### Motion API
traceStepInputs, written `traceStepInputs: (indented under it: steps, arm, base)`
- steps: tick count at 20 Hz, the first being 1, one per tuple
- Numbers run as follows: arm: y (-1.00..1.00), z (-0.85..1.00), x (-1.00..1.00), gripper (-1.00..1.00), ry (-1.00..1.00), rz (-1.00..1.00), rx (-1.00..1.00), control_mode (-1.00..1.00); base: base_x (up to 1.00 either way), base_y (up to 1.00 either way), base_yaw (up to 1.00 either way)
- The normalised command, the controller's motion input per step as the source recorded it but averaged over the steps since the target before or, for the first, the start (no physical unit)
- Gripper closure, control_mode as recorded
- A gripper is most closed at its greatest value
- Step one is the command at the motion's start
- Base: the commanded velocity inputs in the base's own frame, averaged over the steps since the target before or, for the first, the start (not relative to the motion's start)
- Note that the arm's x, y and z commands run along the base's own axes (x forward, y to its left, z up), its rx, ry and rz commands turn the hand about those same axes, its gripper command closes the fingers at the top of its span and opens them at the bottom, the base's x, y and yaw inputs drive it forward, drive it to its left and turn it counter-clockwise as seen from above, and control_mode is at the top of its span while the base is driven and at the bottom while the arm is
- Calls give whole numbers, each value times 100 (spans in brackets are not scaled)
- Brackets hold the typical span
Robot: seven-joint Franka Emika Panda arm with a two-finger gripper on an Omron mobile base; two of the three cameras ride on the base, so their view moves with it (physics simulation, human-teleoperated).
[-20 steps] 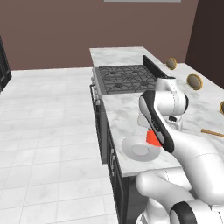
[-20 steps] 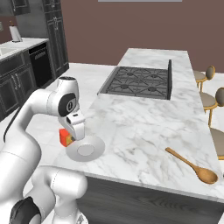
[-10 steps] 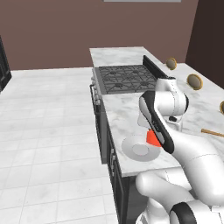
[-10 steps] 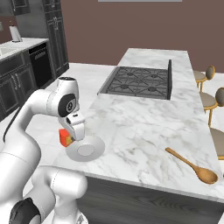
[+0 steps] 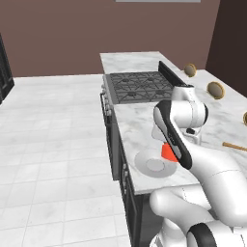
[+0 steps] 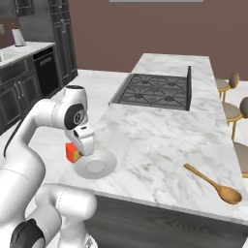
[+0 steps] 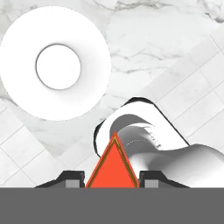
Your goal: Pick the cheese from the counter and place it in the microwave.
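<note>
The cheese (image 7: 113, 164), a small red-orange wedge, sits pinched between my gripper's (image 7: 113, 178) two dark finger tips, so the gripper is shut on it. In the right base view the cheese (image 6: 72, 152) hangs just off the counter's (image 6: 160, 133) near left edge, under the gripper (image 6: 80, 148). From the left base view the cheese (image 5: 167, 152) peeks out beside my forearm, above the counter (image 5: 135, 128). A white plate (image 6: 109, 162) (image 5: 143, 159) (image 7: 89, 39) lies on the counter right next to the cheese. The microwave is out of view.
A black gas cooktop (image 6: 152, 89) (image 5: 137, 87) is set in the counter beyond the plate. A wooden spoon (image 6: 210, 181) (image 5: 235, 145) lies at the counter's right. Stools (image 6: 233, 81) line the far side. Dark cabinets (image 6: 29, 77) stand to the left across tiled floor.
</note>
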Motion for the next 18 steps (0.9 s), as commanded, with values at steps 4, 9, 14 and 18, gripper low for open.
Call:
traceStepInputs:
  steps: [4,9,14,18]
  arm:
    - [0,0,0,100,0,0,0,100]
    - [0,0,0,100,0,0,0,100]
    - [0,0,0,100,0,0,0,100]
    - [0,0,0,100,0,0,0,100]
  base:
    - [-44,-3,41]
    - [-43,-3,77]
    - [-36,0,86]
    - [-19,-2,91]
